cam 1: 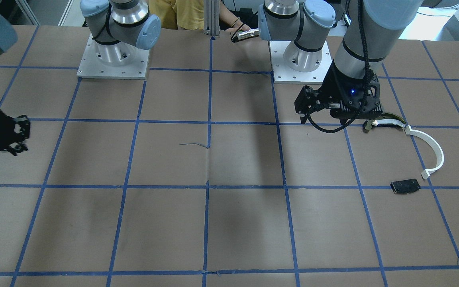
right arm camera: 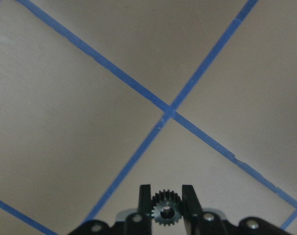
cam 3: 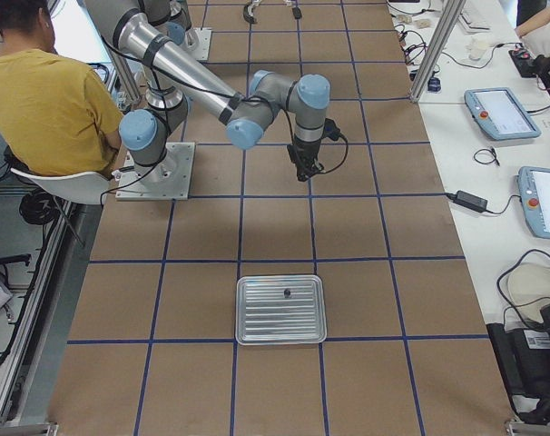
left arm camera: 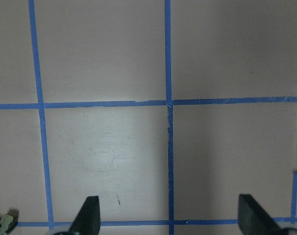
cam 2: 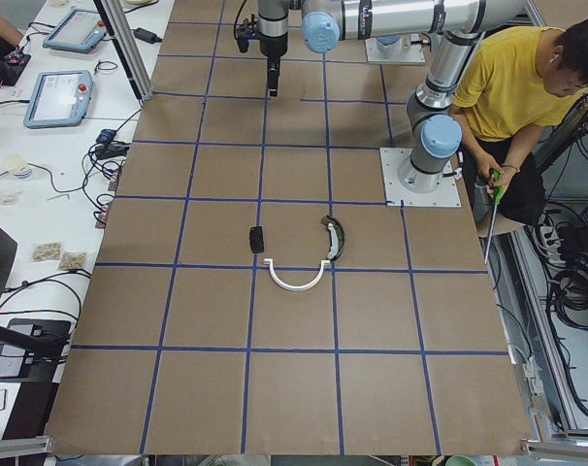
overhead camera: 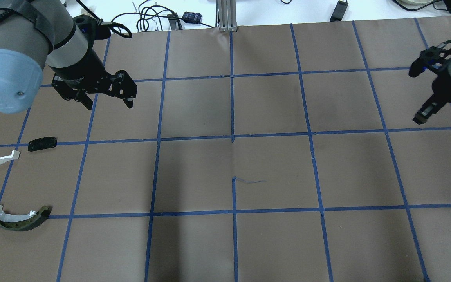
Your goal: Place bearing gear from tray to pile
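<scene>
Bearing gear (right arm camera: 166,211) gripped between the fingers of the right pincer (right arm camera: 166,192), above the surface (right arm camera: 65,122). Left pincer (overhead camera: 110,105) spread open, with the pile (overhead camera: 22,225) near it, to its left.

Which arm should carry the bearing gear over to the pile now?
Right. The right gripper is shut on the bearing gear, so it can probably just carry it across. The left gripper hovers nearer the pile's white arc strip, but it is open and empty.
</scene>
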